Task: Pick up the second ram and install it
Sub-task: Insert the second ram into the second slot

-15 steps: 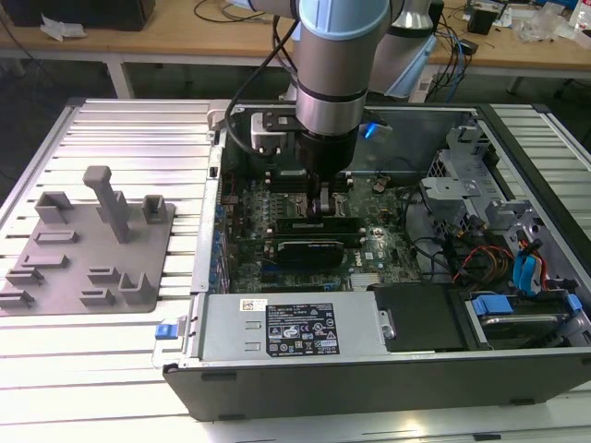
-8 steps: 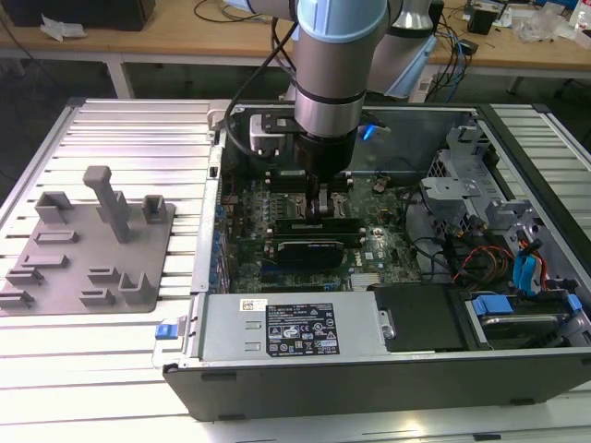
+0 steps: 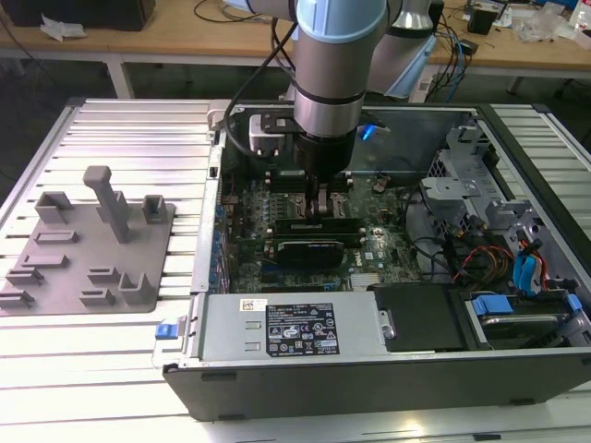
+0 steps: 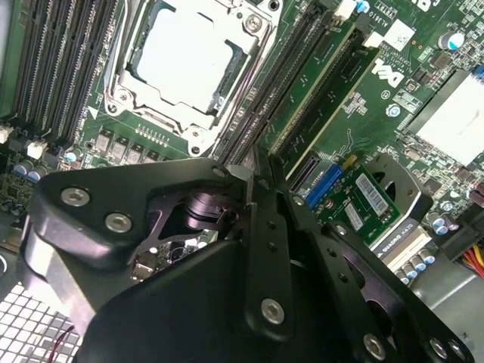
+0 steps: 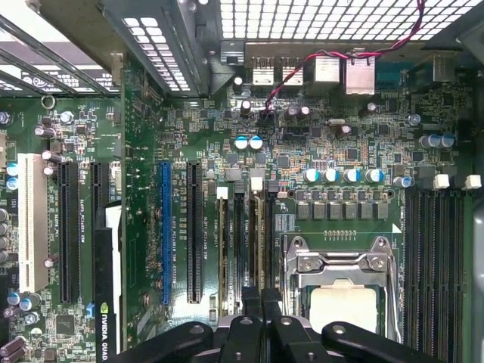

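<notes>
My gripper point(image 3: 323, 210) reaches down into the open computer case, onto the memory slots beside the silver CPU socket point(image 4: 189, 64). Both wrist views show its black fingers closed together, with the gripper point(image 4: 257, 175) tips at the slot row. In the first wrist view the gripper point(image 5: 262, 302) lines up with a thin strip that I take for the second ram point(image 5: 260, 246). It stands on edge in a slot next to the socket point(image 5: 340, 306). The fingers hide the part of the ram beneath them.
A black expansion card point(image 3: 309, 249) lies just in front of the gripper, with the power supply point(image 3: 286, 328) beyond it. Drive bays and loose cables point(image 3: 499, 245) crowd the exterior view's right. A grey fixture plate point(image 3: 92, 245) sits outside the case on the exterior view's left.
</notes>
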You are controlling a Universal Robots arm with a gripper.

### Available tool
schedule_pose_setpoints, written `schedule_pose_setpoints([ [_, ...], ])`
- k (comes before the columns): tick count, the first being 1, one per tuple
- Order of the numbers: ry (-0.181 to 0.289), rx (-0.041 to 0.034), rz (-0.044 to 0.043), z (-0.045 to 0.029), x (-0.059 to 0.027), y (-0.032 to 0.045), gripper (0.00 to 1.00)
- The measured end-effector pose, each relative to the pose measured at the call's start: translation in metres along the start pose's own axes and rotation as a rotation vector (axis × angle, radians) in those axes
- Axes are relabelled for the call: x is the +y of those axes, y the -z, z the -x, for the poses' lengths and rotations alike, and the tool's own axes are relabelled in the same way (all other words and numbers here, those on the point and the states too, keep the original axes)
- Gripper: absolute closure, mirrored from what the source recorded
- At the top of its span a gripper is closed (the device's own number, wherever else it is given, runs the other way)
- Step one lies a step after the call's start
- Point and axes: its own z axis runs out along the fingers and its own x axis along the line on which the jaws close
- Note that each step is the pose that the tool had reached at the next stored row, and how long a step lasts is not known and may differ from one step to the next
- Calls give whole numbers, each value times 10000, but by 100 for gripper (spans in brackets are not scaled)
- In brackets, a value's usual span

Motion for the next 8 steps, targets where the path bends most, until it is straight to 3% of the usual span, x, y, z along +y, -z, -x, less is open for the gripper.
schedule_pose_setpoints([
  [8, -38, 3, 1, -4, 15, -7, 91],
])
